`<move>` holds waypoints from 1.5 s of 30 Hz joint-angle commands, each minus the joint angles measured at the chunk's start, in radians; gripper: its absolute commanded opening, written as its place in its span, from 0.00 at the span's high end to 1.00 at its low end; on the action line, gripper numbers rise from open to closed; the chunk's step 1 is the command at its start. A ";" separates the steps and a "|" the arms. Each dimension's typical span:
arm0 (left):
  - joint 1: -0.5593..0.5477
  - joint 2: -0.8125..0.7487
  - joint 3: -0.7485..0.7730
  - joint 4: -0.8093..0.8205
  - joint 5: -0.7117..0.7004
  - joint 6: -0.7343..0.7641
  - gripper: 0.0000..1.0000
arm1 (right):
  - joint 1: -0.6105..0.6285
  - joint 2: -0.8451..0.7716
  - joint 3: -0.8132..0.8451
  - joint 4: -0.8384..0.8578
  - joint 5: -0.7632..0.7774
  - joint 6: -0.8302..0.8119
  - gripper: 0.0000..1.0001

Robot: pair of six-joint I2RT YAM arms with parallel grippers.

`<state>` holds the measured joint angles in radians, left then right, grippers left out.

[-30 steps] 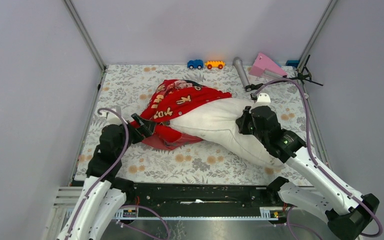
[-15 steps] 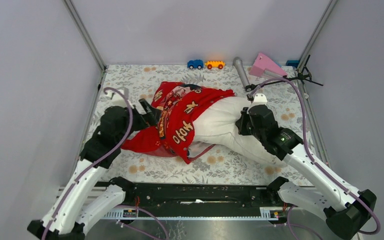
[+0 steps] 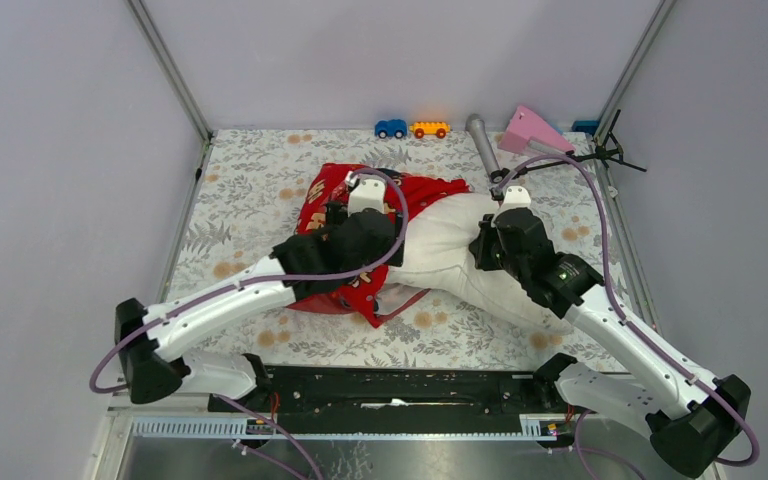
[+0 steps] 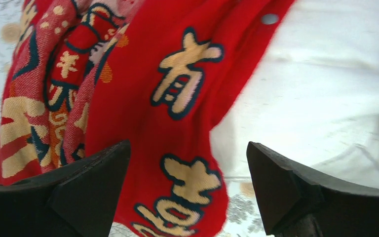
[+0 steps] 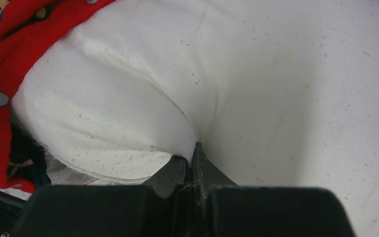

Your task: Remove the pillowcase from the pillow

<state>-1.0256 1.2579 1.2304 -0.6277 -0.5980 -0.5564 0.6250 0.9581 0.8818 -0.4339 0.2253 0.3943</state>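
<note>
The red pillowcase (image 3: 325, 205) lies bunched over the left end of the white pillow (image 3: 450, 255) in the middle of the table. In the left wrist view the pillowcase (image 4: 143, 118) with its gold characters hangs beside the bare pillow (image 4: 325, 89). My left gripper (image 3: 365, 235) is open above the pillowcase's edge, its jaws wide apart (image 4: 190, 173) and holding nothing. My right gripper (image 3: 490, 245) is shut on a pinch of the pillow's fabric (image 5: 256, 89), the fingers (image 5: 205, 170) pressed together. The pillowcase (image 5: 0, 64) shows at the left of that view.
At the back edge stand a blue toy car (image 3: 390, 128), an orange toy car (image 3: 429, 129), a grey cylinder (image 3: 480, 140), a pink wedge (image 3: 530, 130) and a black tool (image 3: 610, 152). The grey floral cloth (image 3: 250, 180) covers the table. Walls close in on three sides.
My left gripper stayed open and swung right, over the pillowcase's edge near the pillow. The pillowcase has slid further over the pillow. The right gripper kept its hold.
</note>
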 commanded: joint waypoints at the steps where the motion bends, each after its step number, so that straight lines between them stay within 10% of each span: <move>1: 0.005 0.071 0.041 -0.051 -0.176 0.017 0.01 | -0.013 -0.018 0.043 0.029 0.017 -0.015 1.00; 13: 0.393 -0.018 -0.326 0.220 0.062 -0.084 0.06 | -0.014 -0.175 0.018 0.002 0.290 0.023 1.00; 27: 0.784 -0.270 -0.721 0.499 0.266 -0.213 0.50 | -0.014 -0.345 0.017 -0.054 0.535 0.051 1.00; 32: 0.844 -0.283 -0.769 0.509 0.264 -0.267 0.84 | -0.014 -0.356 0.018 -0.068 0.566 0.056 1.00; 40: 0.972 -0.284 -0.885 0.682 0.490 -0.256 0.96 | -0.014 -0.328 0.023 -0.064 0.505 0.013 0.99; 45: 0.970 -0.209 -0.889 0.867 0.820 -0.120 0.98 | -0.013 -0.244 0.041 -0.010 0.044 -0.097 0.42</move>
<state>-0.1360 0.9848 0.3729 0.1993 0.2272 -0.8314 0.6579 0.6933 0.8501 -0.5095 0.3252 0.4126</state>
